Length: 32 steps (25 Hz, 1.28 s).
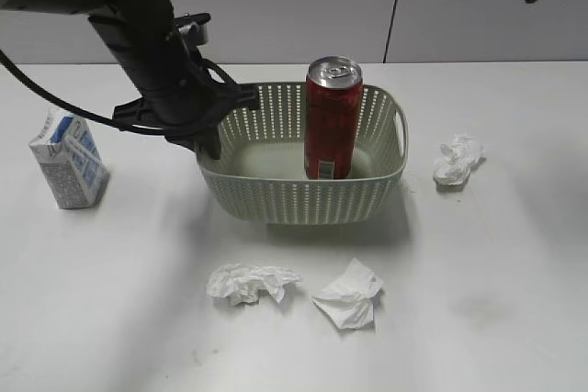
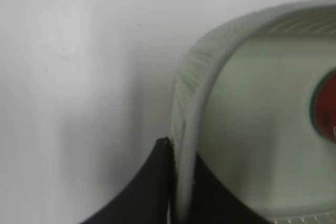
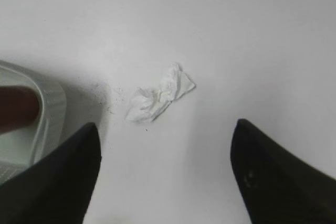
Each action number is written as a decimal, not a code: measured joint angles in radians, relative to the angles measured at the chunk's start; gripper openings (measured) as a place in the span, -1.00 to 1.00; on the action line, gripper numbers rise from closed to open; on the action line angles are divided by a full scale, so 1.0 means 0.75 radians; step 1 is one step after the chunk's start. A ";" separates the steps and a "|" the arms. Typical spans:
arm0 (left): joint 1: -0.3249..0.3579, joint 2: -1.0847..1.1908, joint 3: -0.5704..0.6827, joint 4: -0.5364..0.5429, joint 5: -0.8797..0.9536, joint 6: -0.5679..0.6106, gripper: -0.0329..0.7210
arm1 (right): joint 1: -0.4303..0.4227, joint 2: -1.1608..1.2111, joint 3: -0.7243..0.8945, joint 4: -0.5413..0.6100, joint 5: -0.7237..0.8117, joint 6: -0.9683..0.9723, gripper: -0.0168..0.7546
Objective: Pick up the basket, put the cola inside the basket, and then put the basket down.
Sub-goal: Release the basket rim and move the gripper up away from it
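Clutter lay around the one basket (image 1: 303,199) on the white desk (image 1: 478,309): three crumpled tissues, two before it (image 1: 250,282) (image 1: 350,296) and one to its right (image 1: 457,160), and a single blue-and-white carton (image 1: 67,159) well apart on the left, its print too small to read. The one cola (image 1: 332,118) stood upright inside the basket, its label patch unreadable. The left gripper (image 2: 181,192) had its jaws closed narrowly over the basket's left wall, while the right gripper (image 3: 165,174) hung with jaws wide apart above bare desk near the right-hand tissue, holding nothing.
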 joint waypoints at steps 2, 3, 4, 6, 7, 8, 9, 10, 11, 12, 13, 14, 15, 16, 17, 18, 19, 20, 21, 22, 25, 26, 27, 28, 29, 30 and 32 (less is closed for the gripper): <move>0.006 0.000 0.000 -0.003 -0.053 0.000 -0.90 | -0.011 -0.088 0.101 0.001 0.001 -0.019 0.54; 0.006 0.002 0.000 -0.005 -0.075 0.000 -0.90 | -0.012 -0.141 0.155 0.001 0.001 -0.024 0.54; 0.007 0.006 0.000 -0.006 -0.093 0.000 -0.90 | -0.012 -0.197 0.202 0.001 -0.001 -0.029 0.53; 0.011 0.024 0.000 -0.012 -0.112 0.000 -0.90 | -0.012 -0.306 0.327 0.003 -0.020 -0.031 0.53; 0.015 0.039 0.000 -0.015 -0.113 0.000 -0.90 | -0.012 -0.369 0.384 0.004 -0.038 -0.032 0.53; 0.019 0.053 0.000 -0.016 -0.112 0.000 -0.90 | -0.012 -0.437 0.460 0.006 -0.059 -0.035 0.53; 0.022 0.069 0.000 -0.015 -0.107 0.000 -0.90 | -0.012 -0.496 0.541 0.009 -0.086 -0.038 0.53; 0.023 0.082 0.000 -0.010 -0.102 0.000 -0.90 | -0.012 -0.568 0.629 0.013 -0.115 -0.042 0.53; 0.025 0.091 0.000 -0.007 -0.097 0.000 -0.90 | -0.012 -0.641 0.707 0.015 -0.139 -0.047 0.53; 0.025 0.097 0.000 -0.005 -0.097 0.000 -0.90 | -0.012 -0.715 0.805 0.015 -0.170 -0.048 0.53; 0.025 0.097 0.000 -0.001 -0.100 0.000 -0.90 | -0.012 -0.776 0.903 0.016 -0.201 -0.050 0.53; 0.025 0.097 0.000 0.007 -0.111 0.000 -0.90 | -0.012 -0.853 0.984 0.016 -0.228 -0.051 0.53; 0.025 0.097 0.000 0.015 -0.120 0.000 -0.90 | -0.012 -0.931 1.076 0.016 -0.252 -0.053 0.53; 0.025 0.097 0.000 0.024 -0.125 0.001 -0.90 | -0.012 -0.998 1.164 0.018 -0.282 -0.054 0.53; 0.025 0.097 0.000 0.032 -0.127 0.001 -0.90 | -0.012 -1.076 1.244 0.018 -0.305 -0.054 0.53; 0.025 0.097 0.000 0.037 -0.133 0.001 -0.90 | -0.012 -1.150 1.304 0.018 -0.322 -0.054 0.53; 0.025 0.099 0.000 0.042 -0.137 0.001 -0.89 | -0.012 -1.223 1.369 0.018 -0.335 -0.054 0.53; 0.025 0.099 0.000 0.043 -0.140 0.001 -0.88 | -0.012 -1.283 1.427 0.018 -0.343 -0.054 0.53; 0.025 0.099 0.000 0.043 -0.143 0.001 -0.84 | -0.012 -1.352 1.478 0.018 -0.348 -0.054 0.53; 0.025 0.099 0.000 0.039 -0.150 0.001 -0.75 | -0.012 -1.426 1.515 0.018 -0.348 -0.054 0.53; 0.025 0.099 -0.005 0.026 -0.181 0.000 -0.25 | -0.012 -1.616 1.612 0.019 -0.349 -0.054 0.53; 0.025 0.099 -0.006 0.023 -0.186 0.000 -0.01 | -0.012 -1.670 1.638 0.020 -0.350 -0.054 0.53; 0.025 0.099 -0.006 0.023 -0.189 0.000 0.18 | -0.012 -1.731 1.658 0.020 -0.350 -0.055 0.53; 0.025 0.099 -0.006 0.023 -0.189 0.000 0.40 | -0.012 -1.789 1.675 0.020 -0.350 -0.055 0.53; 0.025 0.099 -0.006 0.023 -0.189 0.000 0.57 | -0.012 -1.844 1.688 0.020 -0.353 -0.055 0.53; 0.027 0.099 -0.006 0.023 -0.188 0.000 0.68 | -0.012 -1.888 1.704 0.020 -0.354 -0.055 0.53; 0.036 0.093 -0.006 0.022 -0.178 -0.001 0.77 | -0.012 -1.982 1.731 0.014 -0.345 -0.059 0.53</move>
